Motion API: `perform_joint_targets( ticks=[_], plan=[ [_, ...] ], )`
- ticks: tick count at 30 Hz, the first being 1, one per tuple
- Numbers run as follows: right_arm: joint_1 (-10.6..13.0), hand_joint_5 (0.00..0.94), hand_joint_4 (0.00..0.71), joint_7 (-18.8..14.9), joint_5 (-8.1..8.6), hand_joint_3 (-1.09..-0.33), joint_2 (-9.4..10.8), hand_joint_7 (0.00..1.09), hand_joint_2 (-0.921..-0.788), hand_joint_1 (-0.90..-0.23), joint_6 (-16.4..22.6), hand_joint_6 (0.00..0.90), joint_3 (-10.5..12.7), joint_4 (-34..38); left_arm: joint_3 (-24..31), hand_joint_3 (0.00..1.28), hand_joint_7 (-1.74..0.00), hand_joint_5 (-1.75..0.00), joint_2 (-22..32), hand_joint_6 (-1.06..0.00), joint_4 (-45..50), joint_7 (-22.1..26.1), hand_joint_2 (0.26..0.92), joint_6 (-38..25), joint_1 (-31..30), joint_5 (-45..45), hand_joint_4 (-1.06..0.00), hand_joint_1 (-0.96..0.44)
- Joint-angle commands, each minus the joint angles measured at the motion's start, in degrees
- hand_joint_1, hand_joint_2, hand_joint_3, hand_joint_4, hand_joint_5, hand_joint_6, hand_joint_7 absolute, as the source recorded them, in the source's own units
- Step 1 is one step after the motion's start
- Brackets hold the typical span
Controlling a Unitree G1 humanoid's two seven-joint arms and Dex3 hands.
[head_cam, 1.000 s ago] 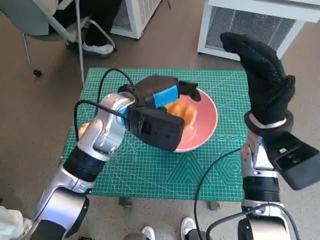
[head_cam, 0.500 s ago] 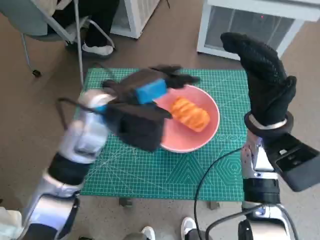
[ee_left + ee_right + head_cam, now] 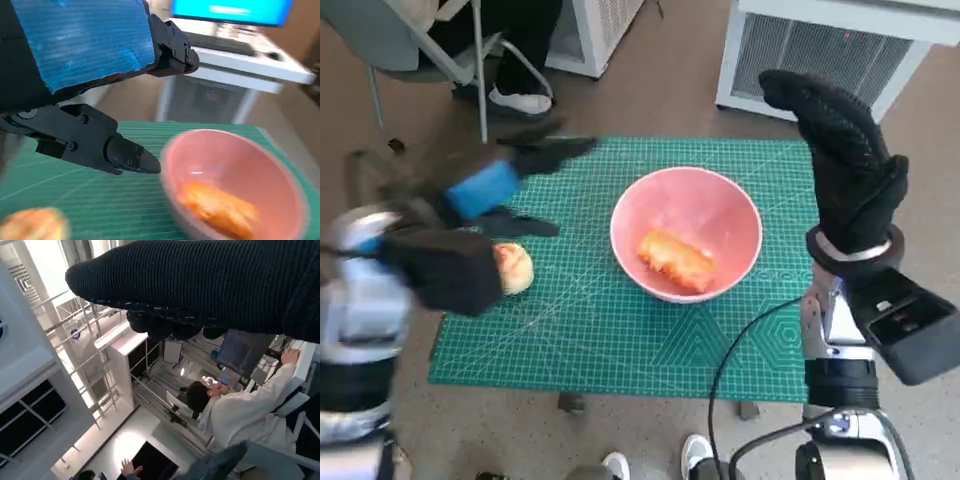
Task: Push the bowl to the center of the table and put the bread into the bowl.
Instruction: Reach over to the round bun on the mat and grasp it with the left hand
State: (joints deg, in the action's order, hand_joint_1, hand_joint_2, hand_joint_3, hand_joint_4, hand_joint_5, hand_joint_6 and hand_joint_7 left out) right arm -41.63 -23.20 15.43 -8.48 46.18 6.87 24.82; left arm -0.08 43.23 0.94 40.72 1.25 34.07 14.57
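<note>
- Bowl (image 3: 686, 232), pink — stands on the green cutting mat (image 3: 620, 340) near its middle, upright.
- Bread (image 3: 676, 260), orange, oblong — lies inside the bowl, on its bottom.
- Second bread piece (image 3: 512, 267), round, pale — on the mat well apart from the bowl, just beside the left hand.
- Left hand (image 3: 485, 190), blue-taped — above the mat's left edge, fingers (image 3: 131, 155) spread, holding nothing; blurred.
- Right hand (image 3: 850, 165), gloved — raised upright beside the table's right side, fingers extended close together, holding nothing.
- Person (image 3: 245, 410) in pale clothing — seen in the right wrist view.
</note>
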Motion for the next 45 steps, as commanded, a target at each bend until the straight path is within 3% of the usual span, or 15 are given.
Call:
perform_joint_targets(
  ticks=[1,9,20,35,42,45],
  plan=[
    [0.6,0.499,-0.001,-0.2,-0.22,-0.848,0.3,0.58,-0.921,-0.522,0.0,-0.001,-0.1,1.1,3.0,0.00,-0.01,-0.01,3.3,-0.32,1.8,0.0,0.869,0.0,-3.8,-1.1,-0.12,-0.21],
    [-0.4,0.476,-0.001,-1.5,0.86,-0.839,0.5,0.56,-0.921,-0.533,0.8,-0.001,-0.1,3.4,5.1,0.00,-0.01,-0.01,6.1,-0.32,-0.4,-2.2,0.869,1.1,-9.3,-0.3,-0.14,-0.22],
    [-1.5,0.468,-0.001,-3.2,1.84,-0.836,0.5,0.55,-0.921,-0.535,1.4,-0.001,0.0,5.1,3.0,0.00,-0.01,-0.01,6.4,-0.34,-5.3,-4.5,0.858,2.7,-12.4,2.1,-0.16,-0.19],
    [-1.7,0.469,-0.001,-4.7,2.61,-0.830,0.2,0.54,-0.921,-0.538,1.2,-0.001,0.1,5.4,-5.1,0.00,-0.02,-0.02,3.8,-0.38,-16.9,-5.1,0.859,2.0,-8.0,6.6,-0.22,-0.15],
    [-1.7,0.470,-0.001,-4.8,2.59,-0.829,0.2,0.54,-0.921,-0.538,1.2,-0.001,0.1,5.5,-5.9,0.00,-0.03,-0.01,3.7,-0.39,-18.4,-5.3,0.860,2.3,-7.2,6.7,-0.25,-0.14],
    [-1.5,0.470,-0.001,-4.9,2.76,-0.829,-0.3,0.54,-0.921,-0.542,0.5,-0.001,0.2,4.7,-10.5,0.00,-0.04,-0.02,1.2,-0.43,-24.9,-5.7,0.863,0.1,-4.3,10.6,-0.29,-0.13]
  ],
)
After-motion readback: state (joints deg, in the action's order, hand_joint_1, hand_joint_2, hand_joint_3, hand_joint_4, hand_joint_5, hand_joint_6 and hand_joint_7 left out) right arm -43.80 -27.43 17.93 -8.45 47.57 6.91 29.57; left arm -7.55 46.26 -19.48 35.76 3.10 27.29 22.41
